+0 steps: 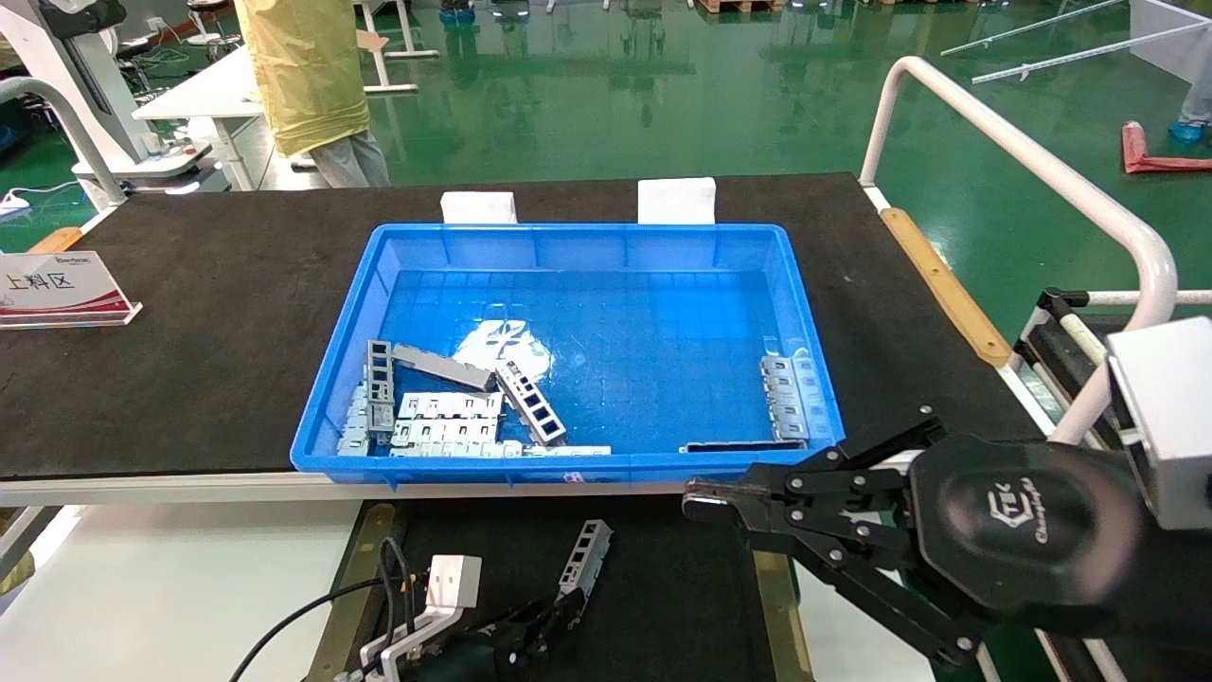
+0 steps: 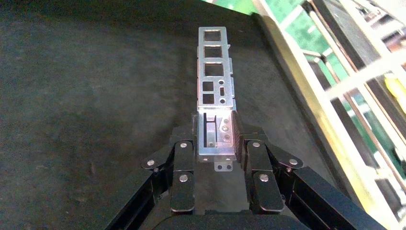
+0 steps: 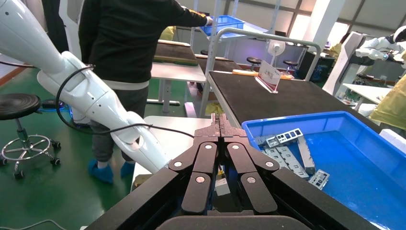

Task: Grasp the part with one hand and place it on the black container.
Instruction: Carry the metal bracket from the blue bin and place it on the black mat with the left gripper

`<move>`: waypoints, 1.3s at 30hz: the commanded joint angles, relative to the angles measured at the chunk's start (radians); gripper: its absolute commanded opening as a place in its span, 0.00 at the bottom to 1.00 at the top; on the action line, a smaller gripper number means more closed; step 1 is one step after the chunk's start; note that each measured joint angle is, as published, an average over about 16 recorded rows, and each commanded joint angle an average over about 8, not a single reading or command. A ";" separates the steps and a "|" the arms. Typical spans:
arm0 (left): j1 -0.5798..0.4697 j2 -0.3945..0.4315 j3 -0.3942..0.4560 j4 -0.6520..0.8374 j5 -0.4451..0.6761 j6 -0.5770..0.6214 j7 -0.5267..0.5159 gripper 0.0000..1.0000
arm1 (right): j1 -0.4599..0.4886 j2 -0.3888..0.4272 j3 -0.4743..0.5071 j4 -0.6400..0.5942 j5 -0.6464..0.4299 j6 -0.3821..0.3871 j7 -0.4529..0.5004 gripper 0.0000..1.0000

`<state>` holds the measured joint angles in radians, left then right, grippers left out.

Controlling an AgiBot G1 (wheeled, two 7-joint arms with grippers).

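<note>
My left gripper is shut on the near end of the part, a slim silver channel with a row of rectangular windows. The part reaches forward from the jaws over the black container, a flat matte tray with a brass-coloured rail below the table's front edge. Whether the part touches the tray I cannot tell. My right gripper is shut with nothing in it, hanging at the tray's right side just in front of the bin.
A blue bin on the black table mat holds another ladder-like channel and several flat grey plates. A sign stands at the left. A white rail curves along the right. A person stands behind.
</note>
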<state>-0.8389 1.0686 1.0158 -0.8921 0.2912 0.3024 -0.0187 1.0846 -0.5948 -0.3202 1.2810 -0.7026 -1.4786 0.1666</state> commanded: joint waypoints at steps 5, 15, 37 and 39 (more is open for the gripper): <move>0.004 0.046 -0.033 0.042 -0.026 -0.034 -0.003 0.00 | 0.000 0.000 0.000 0.000 0.000 0.000 0.000 0.00; 0.008 0.099 -0.066 0.088 -0.063 -0.064 -0.022 0.00 | 0.000 0.000 -0.001 0.000 0.000 0.000 0.000 0.00; 0.037 0.131 -0.111 0.100 -0.103 -0.089 -0.038 1.00 | 0.000 0.000 -0.001 0.000 0.001 0.001 -0.001 1.00; 0.038 0.131 -0.112 0.096 -0.103 -0.089 -0.037 1.00 | 0.000 0.001 -0.001 0.000 0.001 0.001 -0.001 1.00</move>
<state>-0.8008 1.1975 0.9054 -0.7983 0.1913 0.2155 -0.0533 1.0849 -0.5943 -0.3215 1.2810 -0.7017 -1.4780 0.1659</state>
